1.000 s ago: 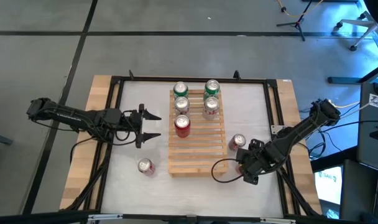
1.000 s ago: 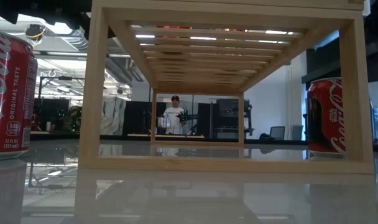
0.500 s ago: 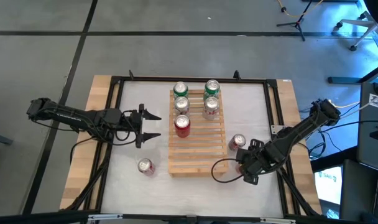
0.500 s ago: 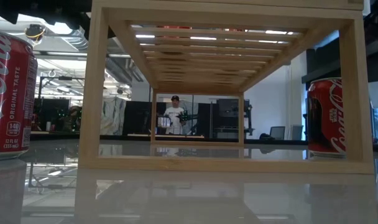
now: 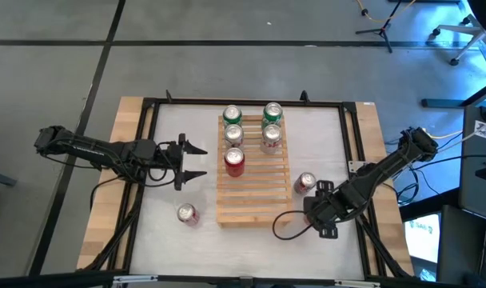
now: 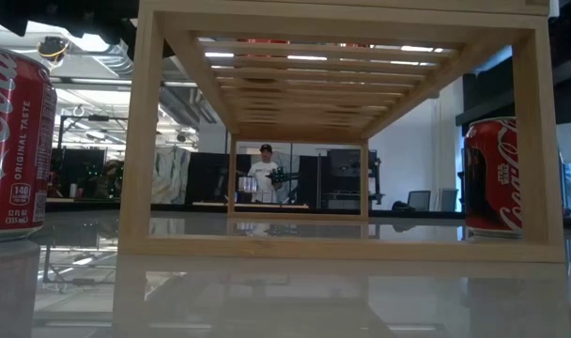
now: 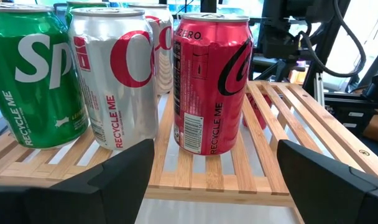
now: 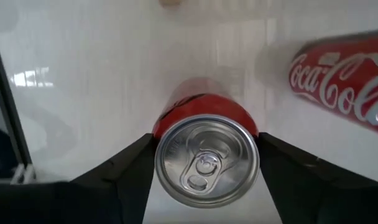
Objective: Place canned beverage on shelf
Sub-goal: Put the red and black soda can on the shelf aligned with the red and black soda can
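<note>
Pale wooden-slat shelf (image 5: 255, 192); glossy metal cans (image 7: 212, 81); smooth, reflective white tabletop (image 6: 285, 300).

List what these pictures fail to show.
- High view: the red can between the jaws of the right gripper is hidden under that arm.
- Low view: cans atop the shelf are mostly hidden by its slats.
- Right wrist view: that can's label is unseen; only its lid and part of its red side show.
- Left wrist view: green can cut by the edge.

- The white counter (image 5: 171, 232) with light wooden edges and a black frame carries the flat rectangular shelf (image 5: 255, 200) of pale bamboo slats at its middle.
- On the shelf stand five cans: two green cans (image 5: 232, 117), two silver cans (image 5: 233, 135) and one red can (image 5: 235, 162).
- Directly on the counter stand three more red cans, one (image 5: 187, 214) left of the shelf, two (image 5: 305, 183) right of it.
</note>
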`<state>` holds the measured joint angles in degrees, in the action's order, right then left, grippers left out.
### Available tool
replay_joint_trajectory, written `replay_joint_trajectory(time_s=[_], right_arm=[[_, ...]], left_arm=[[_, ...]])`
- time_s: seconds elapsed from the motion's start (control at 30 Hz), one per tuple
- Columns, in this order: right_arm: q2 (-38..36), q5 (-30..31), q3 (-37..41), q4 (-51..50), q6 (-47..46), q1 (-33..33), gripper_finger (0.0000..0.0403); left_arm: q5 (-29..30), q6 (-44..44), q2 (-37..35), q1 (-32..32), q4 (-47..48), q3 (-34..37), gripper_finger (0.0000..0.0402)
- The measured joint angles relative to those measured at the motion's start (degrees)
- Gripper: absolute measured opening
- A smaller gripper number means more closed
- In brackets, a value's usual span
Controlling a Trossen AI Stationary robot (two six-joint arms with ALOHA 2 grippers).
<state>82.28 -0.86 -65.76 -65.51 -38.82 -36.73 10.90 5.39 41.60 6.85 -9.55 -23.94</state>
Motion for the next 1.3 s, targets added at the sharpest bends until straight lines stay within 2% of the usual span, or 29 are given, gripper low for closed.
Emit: replay_joint_trajectory(time_s=[0.33,0.8,1.0,1.3], right_arm=[[0.0,-0.5,0.0,0.4,16.4,0.0,0.0266],[0.1,-0.7,0.1,1.8,46.4,0.0,0.0266],[0.1,-0.6,0.1,2.8,51.6,0.0,0.0266],[0.1,-0.3,0.1,3.1,51.3,0.0,0.0266]], left_arm=[[0.0,0.0,0.0,0.0,0.0,0.0,0.033],[0.0,0.0,0.0,0.0,0.0,0.0,0.033],[0.0,0.0,0.0,0.0,0.0,0.0,0.033],[0.0,0.1,0.0,0.0,0.0,0.0,0.033]])
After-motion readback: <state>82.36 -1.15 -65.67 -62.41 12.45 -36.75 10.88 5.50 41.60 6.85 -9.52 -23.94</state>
